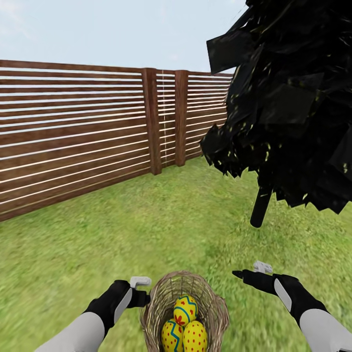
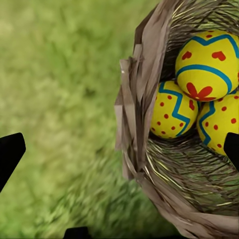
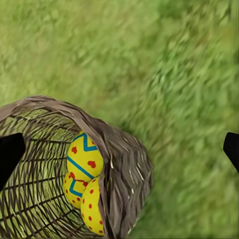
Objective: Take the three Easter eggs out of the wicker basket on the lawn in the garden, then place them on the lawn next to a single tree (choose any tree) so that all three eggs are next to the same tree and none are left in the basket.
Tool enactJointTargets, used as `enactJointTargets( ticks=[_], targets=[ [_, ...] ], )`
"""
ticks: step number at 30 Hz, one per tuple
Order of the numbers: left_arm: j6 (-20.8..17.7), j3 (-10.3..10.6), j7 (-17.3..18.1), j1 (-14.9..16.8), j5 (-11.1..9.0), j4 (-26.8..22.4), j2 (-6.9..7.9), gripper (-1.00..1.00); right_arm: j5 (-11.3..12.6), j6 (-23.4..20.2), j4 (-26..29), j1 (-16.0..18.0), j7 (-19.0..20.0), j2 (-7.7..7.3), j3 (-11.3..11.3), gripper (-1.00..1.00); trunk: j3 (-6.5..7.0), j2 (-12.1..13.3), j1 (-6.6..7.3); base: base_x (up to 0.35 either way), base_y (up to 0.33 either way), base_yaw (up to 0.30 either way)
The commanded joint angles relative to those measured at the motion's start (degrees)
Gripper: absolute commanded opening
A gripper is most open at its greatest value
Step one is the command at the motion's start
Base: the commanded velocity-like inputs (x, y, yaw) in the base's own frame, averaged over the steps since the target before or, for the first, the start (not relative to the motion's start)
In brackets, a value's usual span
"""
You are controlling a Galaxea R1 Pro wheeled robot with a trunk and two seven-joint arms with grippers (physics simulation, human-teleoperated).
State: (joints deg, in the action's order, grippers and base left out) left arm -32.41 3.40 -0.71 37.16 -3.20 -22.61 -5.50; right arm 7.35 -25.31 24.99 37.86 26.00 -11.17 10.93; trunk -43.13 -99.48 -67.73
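Basket on lawn point(image 1: 171, 230), flanked by both arms
Wicker basket point(image 1: 156, 303) holds three Easter eggs point(image 1: 185, 326); dark tree point(image 1: 288, 107) ahead right; left end effector point(image 1: 142, 289) beside rim, right end effector point(image 1: 248, 270) apart; both spread wide, empty.

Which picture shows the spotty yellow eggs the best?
The left wrist view: the Easter eggs look big and sharp inside the wicker basket, all three patterns clear. The head view shows all three, but small. The right wrist view has them partly hidden behind the basket's rim.
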Motion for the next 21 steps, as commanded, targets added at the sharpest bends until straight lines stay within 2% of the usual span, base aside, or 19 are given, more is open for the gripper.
enactJointTargets(
  ticks=[1, 6, 9, 11, 15, 18, 21],
  targets=[
    [-0.28, 0.31, -0.08, 0.02, -0.32, -0.11, 0.05, 1.0, 0.49, -0.52, 0.06, 0.03, 0.05, 0.01, 0.23, 1.0, -0.24, -0.44, -0.22, 0.0, 0.0, 0.0],
    [-0.35, -0.18, -0.09, 0.02, -0.32, -0.08, 0.12, 1.0, 0.59, -0.37, 0.06, 0.03, 0.28, -0.32, 0.3, 1.0, -1.13, -2.45, -1.32, 0.0, 0.0, 0.0],
    [-0.36, -1.33, -0.09, 0.02, -0.28, -0.13, 0.12, 1.0, 1.4, -0.39, -0.17, 0.03, 1.74, -2.44, 0.58, 1.0, -1.67, -3.65, -1.98, 0.0, 0.0, 0.0],
    [-0.37, -1.72, -0.09, 0.02, -0.3, -0.14, 0.1, 1.0, 3.25, -0.37, -0.63, 0.03, 5.13, -4.16, 1.41, 1.0, -2.03, -4.45, -2.42, 0.0, 0.0, 0.0],
    [-0.32, -1.94, -0.09, 0.02, -0.32, -0.15, 0.07, 1.0, 5.96, -0.34, -1.06, -0.03, 10.17, -6.45, 2.91, 1.0, -2.75, -6.06, -3.3, 0.0, 0.0, 0.0],
    [-0.29, -1.98, -0.09, 0.02, -0.32, -0.18, 0.11, 1.0, 6.54, -0.35, -1.14, -0.05, 11.3, -7.25, 3.27, 1.0, -3.29, -7.26, -3.95, 0.0, 0.0, 0.0],
    [-0.28, -1.99, -0.09, 0.02, -0.32, -0.22, 0.07, 1.0, 6.58, -0.35, -1.15, -0.06, 11.53, -7.31, 3.32, 1.0, -3.83, -8.46, -4.61, 0.0, 0.0, 0.0]
  ],
)
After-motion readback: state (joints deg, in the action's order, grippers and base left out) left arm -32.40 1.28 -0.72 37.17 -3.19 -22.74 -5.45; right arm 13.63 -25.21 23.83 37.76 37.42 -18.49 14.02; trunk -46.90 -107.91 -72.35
